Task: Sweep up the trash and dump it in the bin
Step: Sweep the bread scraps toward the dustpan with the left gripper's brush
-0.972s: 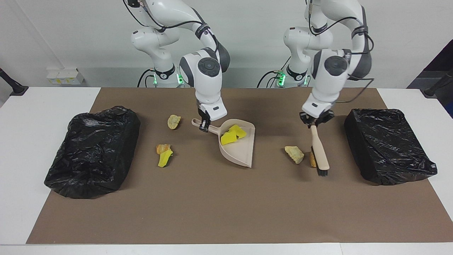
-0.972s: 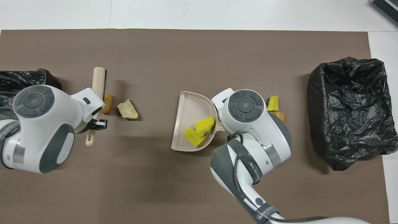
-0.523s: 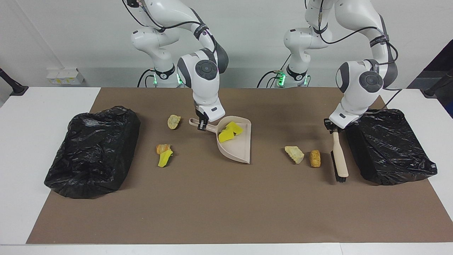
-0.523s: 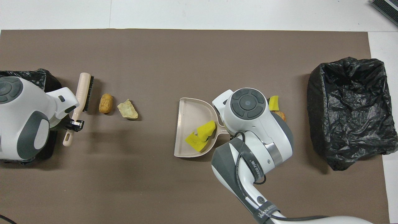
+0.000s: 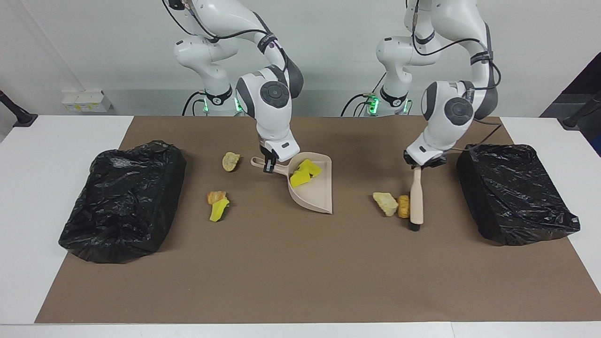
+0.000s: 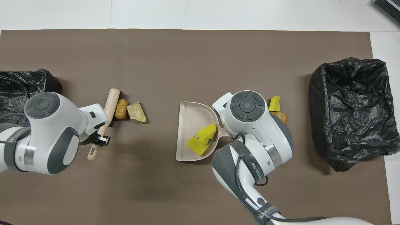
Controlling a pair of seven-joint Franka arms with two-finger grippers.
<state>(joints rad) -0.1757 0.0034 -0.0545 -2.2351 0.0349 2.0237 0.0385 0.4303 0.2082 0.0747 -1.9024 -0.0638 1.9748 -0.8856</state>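
My right gripper (image 5: 268, 165) is shut on the handle of the beige dustpan (image 5: 314, 190) (image 6: 192, 125), which holds two bright yellow trash chunks (image 5: 304, 172) (image 6: 201, 137). My left gripper (image 5: 419, 165) (image 6: 100, 139) is shut on the handle of the beige brush (image 5: 416, 197) (image 6: 109, 106). The brush head presses against an orange-brown chunk (image 5: 403, 206) (image 6: 120, 108), which touches a pale chunk (image 5: 385, 203) (image 6: 137, 112) on the dustpan's side. A beige chunk (image 5: 230, 161) and an orange and yellow pair (image 5: 217, 203) (image 6: 275, 104) lie toward the right arm's end. The bin (image 5: 124, 199) (image 6: 353, 111) is lined with black bag.
A second black-bagged bin (image 5: 514, 192) (image 6: 18, 84) sits at the left arm's end, close to the brush. Everything rests on a brown mat (image 5: 300, 272) over the white table (image 5: 42, 150). My right arm's wrist covers the dustpan handle in the overhead view.
The left arm swung the brush out toward its bin, then back, pushing the orange-brown chunk against the pale one and both toward the dustpan. The dustpan turned slightly.
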